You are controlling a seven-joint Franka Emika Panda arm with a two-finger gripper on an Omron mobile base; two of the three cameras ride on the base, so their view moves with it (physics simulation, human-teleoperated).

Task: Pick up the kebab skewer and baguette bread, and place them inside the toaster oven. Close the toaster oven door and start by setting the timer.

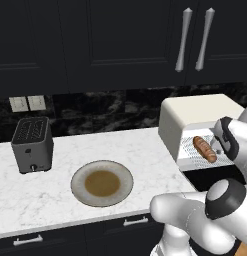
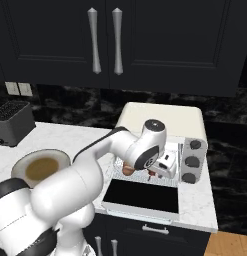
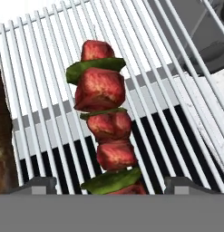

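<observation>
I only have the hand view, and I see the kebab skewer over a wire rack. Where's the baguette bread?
Observer: The baguette bread lies on the rack inside the toaster oven, as the left base view shows.
Operator: Is the door open or shut?
Observer: The toaster oven door is open, folded down flat in front of the oven.
Operator: Is any food on the plate?
Observer: No. The plate sits on the counter with only its brown centre showing.
</observation>
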